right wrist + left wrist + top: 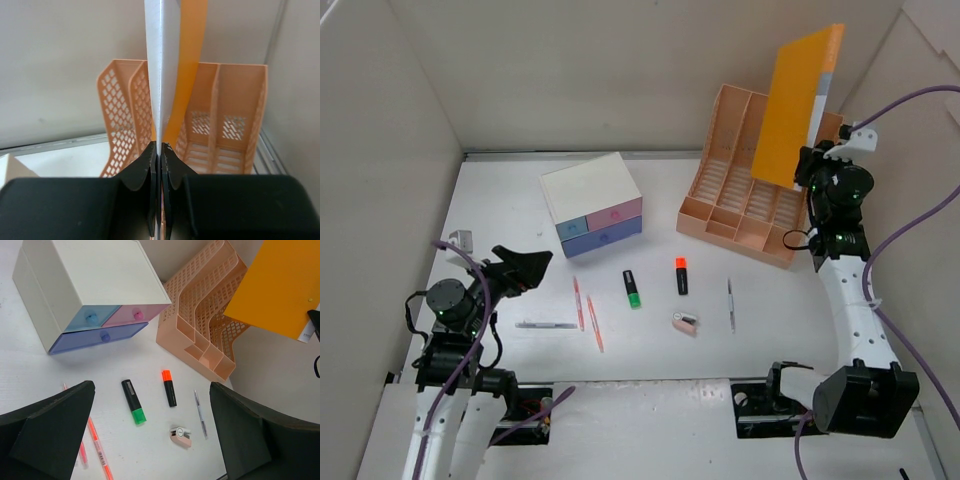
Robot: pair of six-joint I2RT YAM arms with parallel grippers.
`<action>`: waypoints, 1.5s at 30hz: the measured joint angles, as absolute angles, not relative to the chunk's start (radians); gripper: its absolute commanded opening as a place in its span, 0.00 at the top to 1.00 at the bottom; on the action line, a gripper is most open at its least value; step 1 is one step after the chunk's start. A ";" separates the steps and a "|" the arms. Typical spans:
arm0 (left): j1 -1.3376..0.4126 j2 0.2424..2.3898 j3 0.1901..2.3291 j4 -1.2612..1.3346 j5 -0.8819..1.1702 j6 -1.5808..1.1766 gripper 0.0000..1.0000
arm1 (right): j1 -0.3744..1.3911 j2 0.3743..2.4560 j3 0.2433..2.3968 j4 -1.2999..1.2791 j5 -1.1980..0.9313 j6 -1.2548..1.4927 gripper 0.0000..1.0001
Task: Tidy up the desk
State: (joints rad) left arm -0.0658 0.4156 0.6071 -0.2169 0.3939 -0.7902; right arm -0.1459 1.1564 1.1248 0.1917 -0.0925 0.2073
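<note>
White tabletop (760, 340) spans the booth between the walls (380, 120). Right jaws clamp an orange folder (798, 105) above the rack (740, 215) at the far right corner; left jaws gape wide, empty, by the left edge.

White drawer box (592, 198), peach organizer (728, 172), orange folder (802, 105)

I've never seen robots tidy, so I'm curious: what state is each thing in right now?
White box with pink and blue drawers: all drawers shut.
Flat orange folder: held aloft, tilted.
Right gripper: shut on the folder.
Left gripper: open, empty.
Peach plastic mesh organizer: upright, visible slots empty.
Black green-capped highlighter: capped, lying flat.
Black orange-capped highlighter: capped, lying flat.
</note>
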 measured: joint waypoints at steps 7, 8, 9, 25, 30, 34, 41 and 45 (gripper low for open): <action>-0.066 0.459 0.607 -0.198 0.411 -0.790 0.05 | -0.192 1.181 1.071 0.253 -0.107 0.213 1.00; -0.066 0.460 0.607 -0.198 0.412 -0.790 0.05 | -0.192 1.191 1.071 0.257 -0.115 0.216 1.00; -0.066 0.461 0.607 -0.198 0.413 -0.790 0.05 | -0.192 1.197 1.071 0.257 -0.121 0.220 1.00; -0.066 0.406 0.597 -0.200 0.411 -0.797 0.05 | -0.136 1.171 1.105 0.231 -0.146 0.244 1.00; -0.066 0.409 0.597 -0.201 0.411 -0.797 0.05 | -0.113 1.188 1.110 0.243 -0.118 0.244 1.00; -0.066 0.408 0.597 -0.204 0.411 -0.797 0.05 | -0.111 1.207 1.111 0.252 -0.101 0.239 1.00; -0.066 0.405 0.597 -0.205 0.410 -0.797 0.05 | -0.111 1.220 1.111 0.274 -0.086 0.233 1.00; -0.066 0.405 0.597 -0.205 0.410 -0.797 0.05 | -0.111 1.223 1.111 0.283 -0.087 0.235 1.00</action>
State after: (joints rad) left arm -0.0658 0.4046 0.5972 -0.2054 0.4103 -0.7971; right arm -0.1108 1.2228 1.1110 0.2829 -0.0868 0.2348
